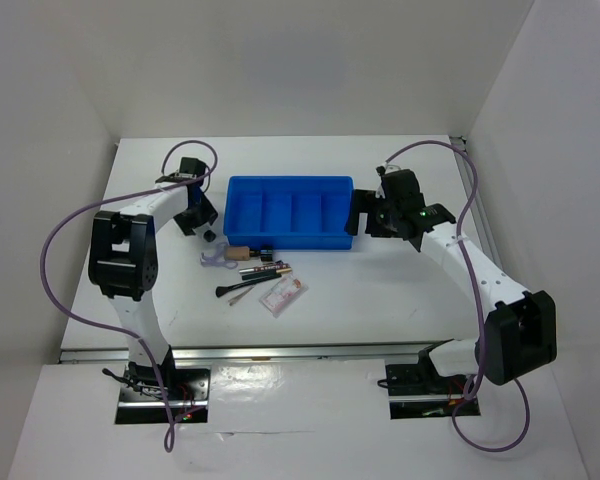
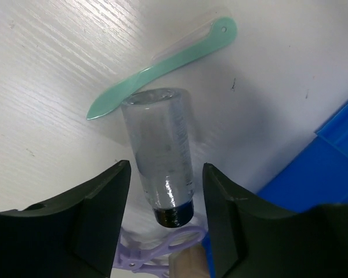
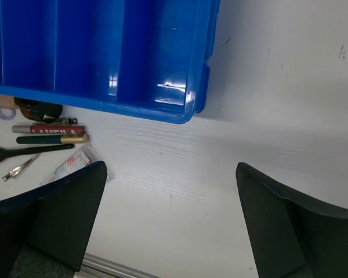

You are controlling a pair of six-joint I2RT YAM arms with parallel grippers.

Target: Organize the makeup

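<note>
Only left wrist, green spatula [image 2: 162, 66]

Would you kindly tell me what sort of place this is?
Likely a robotics lab cell: plain white walls enclosing a white table, two arms bolted at its near edge, purple cables trailing.

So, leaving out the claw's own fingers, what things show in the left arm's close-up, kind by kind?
Green spatula: 1
Clear bottle, black cap: 1
Lilac plastic piece: 1
Tan stub: 1
Blue tray: 1
Total: 5
</note>
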